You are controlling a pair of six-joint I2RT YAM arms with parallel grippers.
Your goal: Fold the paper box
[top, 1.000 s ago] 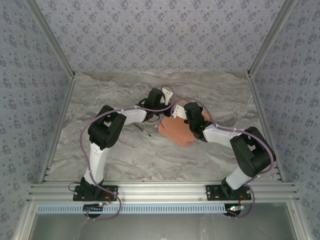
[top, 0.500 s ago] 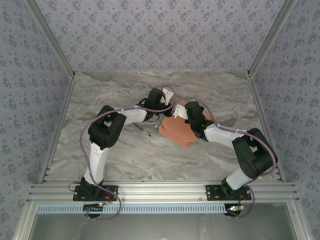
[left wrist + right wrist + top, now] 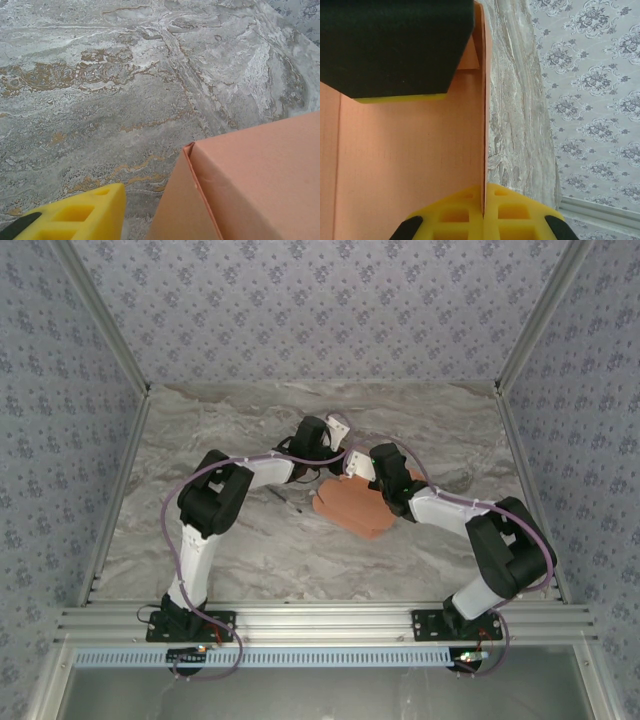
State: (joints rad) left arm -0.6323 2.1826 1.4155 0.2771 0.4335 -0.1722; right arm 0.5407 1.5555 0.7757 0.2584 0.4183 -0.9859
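The salmon-orange paper box (image 3: 350,506) lies mid-table between the two arms. In the right wrist view one thin wall of the paper box (image 3: 410,165) stands edge-on, and my right gripper (image 3: 483,205) is shut on that edge, both yellow fingers pressed against it. From above, the right gripper (image 3: 360,470) sits at the box's far side. My left gripper (image 3: 338,452) reaches in from the left beside it. In the left wrist view a folded corner of the box (image 3: 250,185) rises at the right; one yellow finger (image 3: 80,215) stands apart from it, the other is hidden.
A thin dark stick (image 3: 283,498) lies on the marble table (image 3: 230,540) left of the box. Patterned walls close the sides and back. A black-padded finger (image 3: 395,45) of the other gripper crosses the top of the right wrist view.
The box has slid left and toward the near edge and lies flatter. The right gripper has barely moved. The left gripper's jaws have widened a little.
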